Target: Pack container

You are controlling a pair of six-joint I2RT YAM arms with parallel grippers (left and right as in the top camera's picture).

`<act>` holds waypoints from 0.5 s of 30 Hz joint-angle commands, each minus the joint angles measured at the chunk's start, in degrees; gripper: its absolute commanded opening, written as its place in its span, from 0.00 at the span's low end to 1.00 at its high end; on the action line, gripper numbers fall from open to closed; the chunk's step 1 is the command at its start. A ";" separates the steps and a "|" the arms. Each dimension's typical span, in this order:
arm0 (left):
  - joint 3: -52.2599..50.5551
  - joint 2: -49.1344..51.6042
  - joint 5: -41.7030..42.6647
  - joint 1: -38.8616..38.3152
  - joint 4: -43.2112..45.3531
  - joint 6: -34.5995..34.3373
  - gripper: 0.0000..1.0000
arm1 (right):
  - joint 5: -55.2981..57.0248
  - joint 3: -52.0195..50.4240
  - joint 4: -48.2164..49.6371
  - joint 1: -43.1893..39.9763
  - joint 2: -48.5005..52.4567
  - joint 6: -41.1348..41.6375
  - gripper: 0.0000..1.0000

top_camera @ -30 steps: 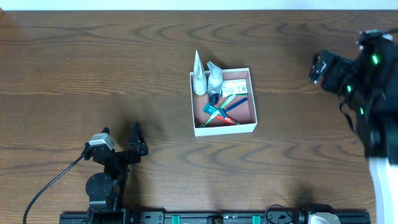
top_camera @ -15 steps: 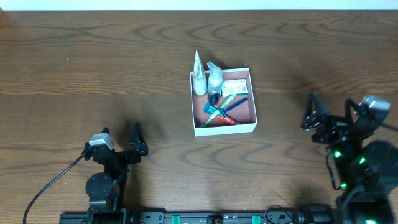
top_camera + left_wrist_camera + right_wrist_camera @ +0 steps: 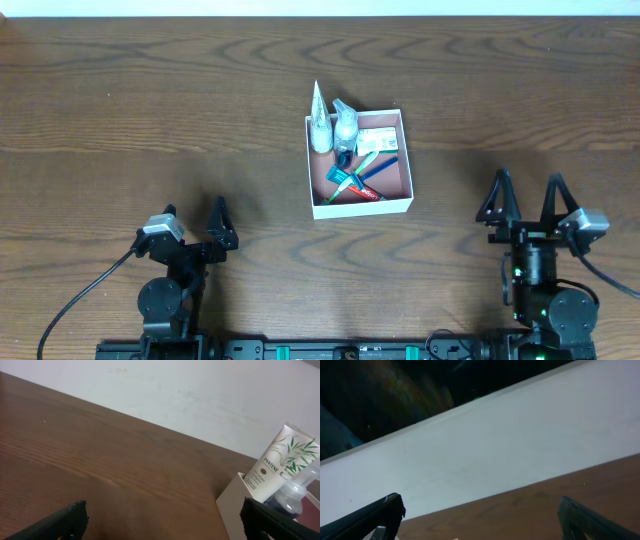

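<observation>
Brown wooden table [image 3: 120, 100] carries our left gripper [image 3: 192, 215] at the left, fingers spread wide and empty. At centre we see the shallow square cardboard container [image 3: 360, 208], white outside and reddish-pink inside, holding a white tube [image 3: 318, 120] and a clear bottle [image 3: 345, 122]. Our right gripper [image 3: 527, 185], likewise wide and empty, sits well right of it.

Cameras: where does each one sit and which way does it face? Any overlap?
Overhead: above the table, looking straight down; container mid-table, left gripper and right gripper at the near edge, both open.
Left wrist: low over the table, facing the wall; tube and container corner at right; left fingertips in the bottom corners.
Right wrist: facing the wall, strip of table at lower right; right fingertips in the bottom corners.
Shared: overhead and left wrist both show the container and tube.
</observation>
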 commanded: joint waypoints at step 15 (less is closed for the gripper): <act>-0.98 -0.26 1.03 0.26 -1.90 0.31 0.98 | 1.62 -9.62 -8.20 0.48 -9.16 8.72 0.99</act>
